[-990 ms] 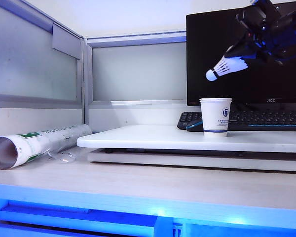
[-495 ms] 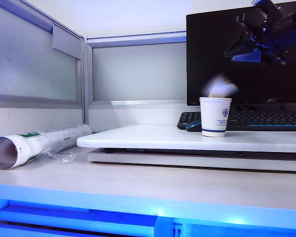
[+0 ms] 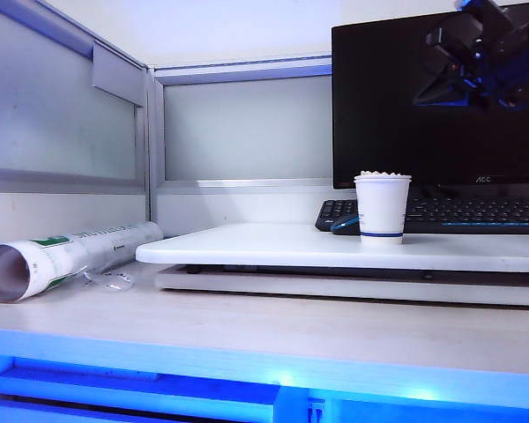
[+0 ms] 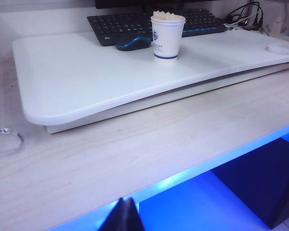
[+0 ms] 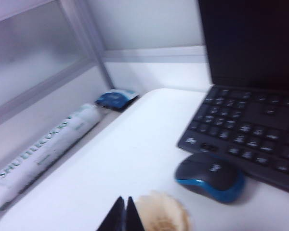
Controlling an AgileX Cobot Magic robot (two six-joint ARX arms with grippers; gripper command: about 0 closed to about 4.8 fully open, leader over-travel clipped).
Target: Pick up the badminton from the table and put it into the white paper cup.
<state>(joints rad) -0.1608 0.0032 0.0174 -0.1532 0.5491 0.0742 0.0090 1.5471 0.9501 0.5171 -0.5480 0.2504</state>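
Note:
The white paper cup (image 3: 382,210) stands upright on the white table (image 3: 247,247), in front of the keyboard. The badminton (image 3: 382,174) sits inside it, with only its cream feather tips showing above the rim. My right gripper (image 3: 420,95) hangs high above and to the right of the cup, shut and empty. In the right wrist view its tips (image 5: 125,198) are pressed together just beside the feathers (image 5: 163,214). The left wrist view shows the cup (image 4: 167,38) with feathers (image 4: 167,16) far off, and my left gripper (image 4: 126,201) shut over the desk's front edge.
A black monitor (image 3: 397,97) and keyboard (image 3: 476,211) stand behind the cup, with a black-and-blue mouse (image 5: 211,178) close beside it. A long white-and-green tube (image 3: 62,256) lies on the wood-grain desk at the left. Partition walls close the back and left.
My right gripper let go of the badminton, which dropped into the cup, and then shut again. The cup stayed where it was. The left arm has not moved.

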